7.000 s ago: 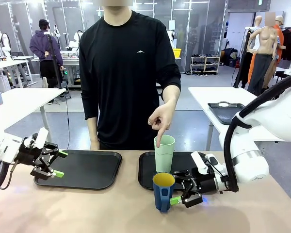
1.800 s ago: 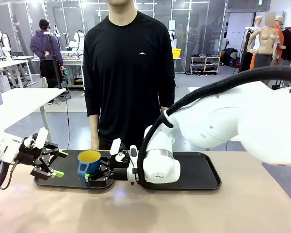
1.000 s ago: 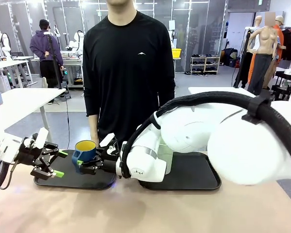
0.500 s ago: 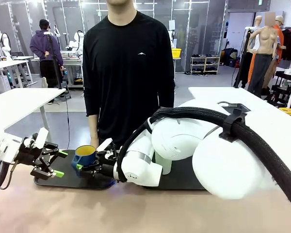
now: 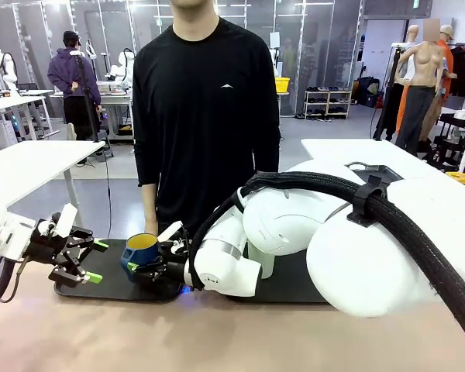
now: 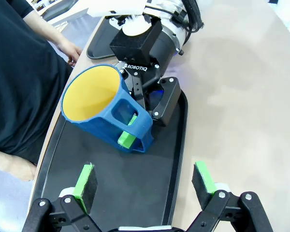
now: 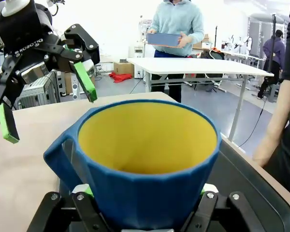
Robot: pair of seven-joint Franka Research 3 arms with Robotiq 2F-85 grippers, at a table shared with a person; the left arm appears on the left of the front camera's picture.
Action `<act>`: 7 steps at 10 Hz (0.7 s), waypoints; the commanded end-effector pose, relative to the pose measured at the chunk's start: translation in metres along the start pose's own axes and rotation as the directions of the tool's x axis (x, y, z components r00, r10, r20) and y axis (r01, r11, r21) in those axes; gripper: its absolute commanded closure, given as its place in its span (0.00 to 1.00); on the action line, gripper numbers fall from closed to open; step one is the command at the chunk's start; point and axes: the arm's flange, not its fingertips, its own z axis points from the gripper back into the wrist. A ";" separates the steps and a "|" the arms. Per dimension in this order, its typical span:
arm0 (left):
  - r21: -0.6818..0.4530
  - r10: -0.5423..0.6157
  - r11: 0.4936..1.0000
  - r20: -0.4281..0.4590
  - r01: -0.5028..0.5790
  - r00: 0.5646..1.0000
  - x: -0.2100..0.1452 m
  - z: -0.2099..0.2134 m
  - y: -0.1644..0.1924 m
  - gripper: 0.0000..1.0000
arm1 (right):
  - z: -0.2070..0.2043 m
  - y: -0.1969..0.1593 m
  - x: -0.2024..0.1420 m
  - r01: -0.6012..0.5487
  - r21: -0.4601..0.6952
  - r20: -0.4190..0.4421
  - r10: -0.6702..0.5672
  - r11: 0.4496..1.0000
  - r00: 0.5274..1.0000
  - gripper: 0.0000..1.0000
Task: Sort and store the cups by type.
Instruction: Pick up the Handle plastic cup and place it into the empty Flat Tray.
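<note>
R gripper (image 5: 142, 269) jaws pinch blue mug (image 5: 140, 249), upright over left tray (image 5: 112, 287); L gripper (image 5: 91, 261) jaws spread, near. Risk: tilted release, mug tips or bumps L gripper.

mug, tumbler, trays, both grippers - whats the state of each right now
mug: upright, empty, gripped over the left tray
right gripper: shut on mug
left gripper: open, holding nothing
left tray: flat on table
tumbler: mostly hidden behind right arm, state unclear
right tray: flat on table, partly hidden by right arm
</note>
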 end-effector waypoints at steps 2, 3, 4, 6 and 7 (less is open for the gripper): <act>-0.004 -0.002 1.000 0.017 0.002 1.000 0.000 0.001 0.000 0.00 | -0.002 0.025 -0.019 -0.031 -0.058 -0.020 0.030 0.998 0.999 0.28; -0.004 -0.002 1.000 0.017 0.002 1.000 0.000 0.001 0.000 0.00 | -0.001 0.025 -0.022 -0.037 -0.072 -0.040 0.034 0.997 0.999 0.28; -0.004 -0.002 1.000 0.017 0.002 1.000 0.000 0.001 0.000 0.00 | -0.001 0.026 -0.023 -0.040 -0.081 -0.049 0.036 0.996 0.998 0.28; -0.004 -0.002 1.000 0.017 0.002 1.000 0.000 0.001 0.000 0.00 | -0.001 0.026 -0.023 -0.043 -0.081 -0.050 0.039 0.996 0.998 0.28; -0.004 -0.002 1.000 0.017 0.002 1.000 0.000 0.001 0.000 0.00 | -0.002 0.027 -0.023 -0.040 -0.082 -0.058 0.036 0.996 0.998 0.28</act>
